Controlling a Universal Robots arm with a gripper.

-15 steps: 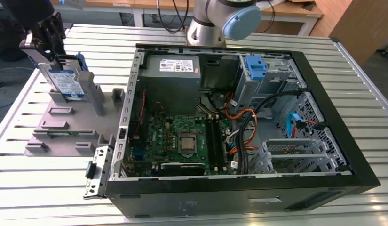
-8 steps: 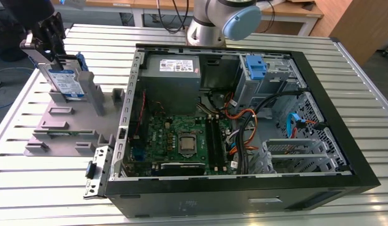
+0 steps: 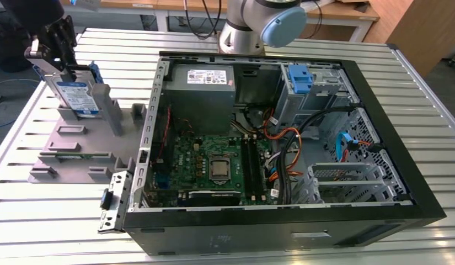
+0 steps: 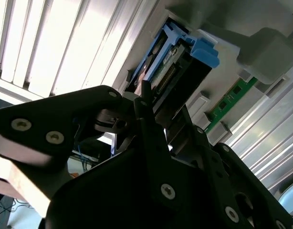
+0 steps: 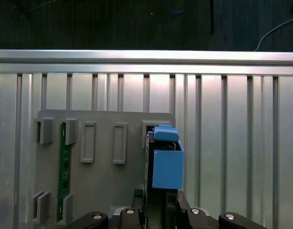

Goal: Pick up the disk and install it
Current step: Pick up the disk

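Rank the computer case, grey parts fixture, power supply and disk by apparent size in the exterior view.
Largest to smallest:
1. computer case
2. grey parts fixture
3. power supply, set inside the case
4. disk, standing upright on the fixture

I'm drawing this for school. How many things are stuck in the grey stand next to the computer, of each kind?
disk: 1
green card: 1
Total: 2 things in the grey stand
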